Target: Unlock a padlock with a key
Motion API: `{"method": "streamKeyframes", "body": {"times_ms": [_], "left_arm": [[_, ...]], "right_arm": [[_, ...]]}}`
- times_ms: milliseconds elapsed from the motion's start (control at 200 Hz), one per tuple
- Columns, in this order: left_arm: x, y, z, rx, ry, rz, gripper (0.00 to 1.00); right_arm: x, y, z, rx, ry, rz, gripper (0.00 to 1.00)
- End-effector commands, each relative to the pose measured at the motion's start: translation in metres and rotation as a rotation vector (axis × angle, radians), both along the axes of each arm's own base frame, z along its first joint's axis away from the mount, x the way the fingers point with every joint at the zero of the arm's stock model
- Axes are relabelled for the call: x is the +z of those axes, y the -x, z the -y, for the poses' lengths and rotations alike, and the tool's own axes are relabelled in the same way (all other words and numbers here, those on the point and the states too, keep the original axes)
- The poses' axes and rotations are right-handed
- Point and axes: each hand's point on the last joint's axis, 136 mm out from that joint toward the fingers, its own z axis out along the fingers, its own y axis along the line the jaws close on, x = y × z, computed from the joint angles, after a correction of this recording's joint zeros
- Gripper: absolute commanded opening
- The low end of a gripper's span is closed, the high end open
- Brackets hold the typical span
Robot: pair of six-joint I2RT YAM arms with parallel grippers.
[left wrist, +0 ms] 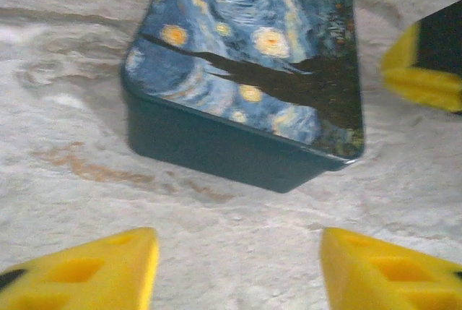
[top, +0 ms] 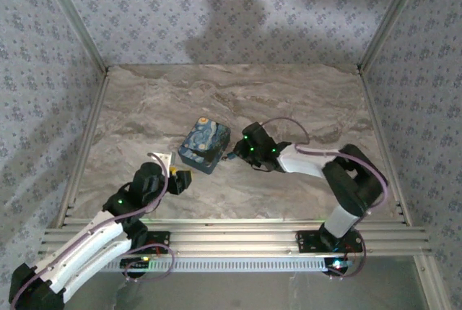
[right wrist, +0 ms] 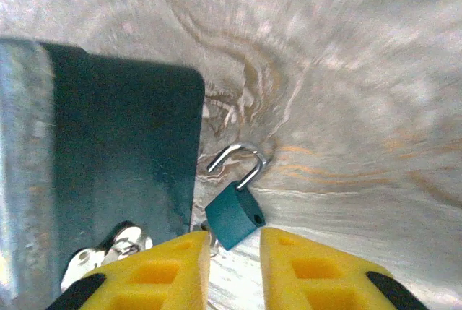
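Padlock (right wrist: pixel 232 216), unlocked, beside tin (right wrist: pixel 123 151), at right jaws, grip unclear, left jaws spread.

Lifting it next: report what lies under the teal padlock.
The small teal metal padlock lies flat on the beige marbled tabletop, silver shackle swung open; the spot beneath its body is covered.

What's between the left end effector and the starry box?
Only bare table, from the left end effector to the starry box, in the left wrist view.
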Motion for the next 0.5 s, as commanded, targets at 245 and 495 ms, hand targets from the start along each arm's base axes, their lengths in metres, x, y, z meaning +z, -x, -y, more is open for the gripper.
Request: {"method": "streamKeyframes", "body": {"times_ms": [245, 495], "left_arm": [[0.085, -0.066, -0.043, 0.262, -0.132, 0.088, 0.98], [0.086, -0.129, -0.113, 0.406, -0.239, 0.042, 0.98]], "right_arm": [[0.097, 0.022, 0.151, -0.092, 0.328, 0.212, 0.74], [0.131, 0.02, 0.244, -0.135, 0.683, 0.481, 1.0]]}}
